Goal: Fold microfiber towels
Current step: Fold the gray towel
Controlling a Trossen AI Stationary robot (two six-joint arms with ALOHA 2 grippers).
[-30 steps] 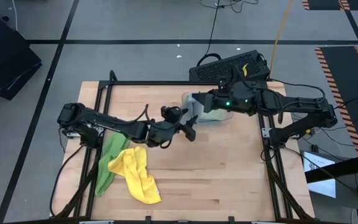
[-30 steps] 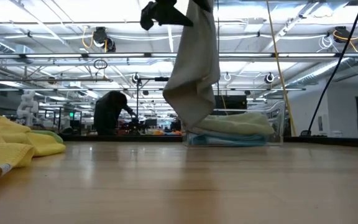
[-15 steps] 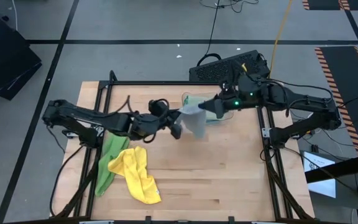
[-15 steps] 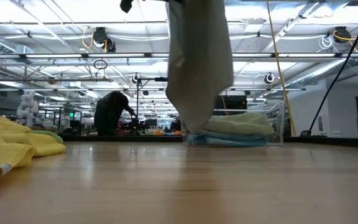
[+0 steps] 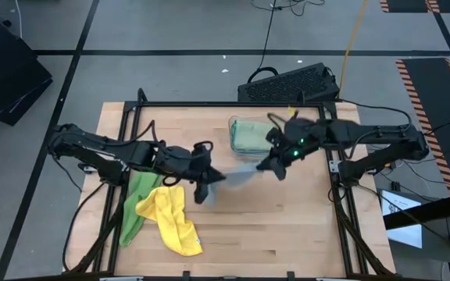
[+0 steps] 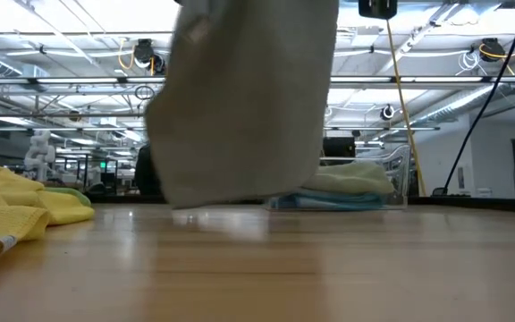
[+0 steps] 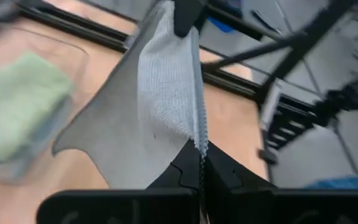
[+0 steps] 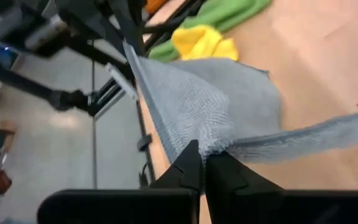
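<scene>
Two corners of a soft grey microfiber towel are pinched, one in the closed left tool and one in the closed right tool, so the cloth is held stretched between them above the middle of the wooden tabletop. Beside the left arm, a crumpled yellow microfiber towel is seen lying partly over a bright green microfiber towel. Folded cloths are held in a clear plastic bin near the right arm.

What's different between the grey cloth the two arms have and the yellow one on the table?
The grey towel hangs stretched in the air, pinched at neighbouring corners by the left gripper and right gripper; the yellow towel lies crumpled on the table, untouched. The grey one is spread out; the yellow one is bunched, partly over a green towel. Both are soft cloths.
</scene>
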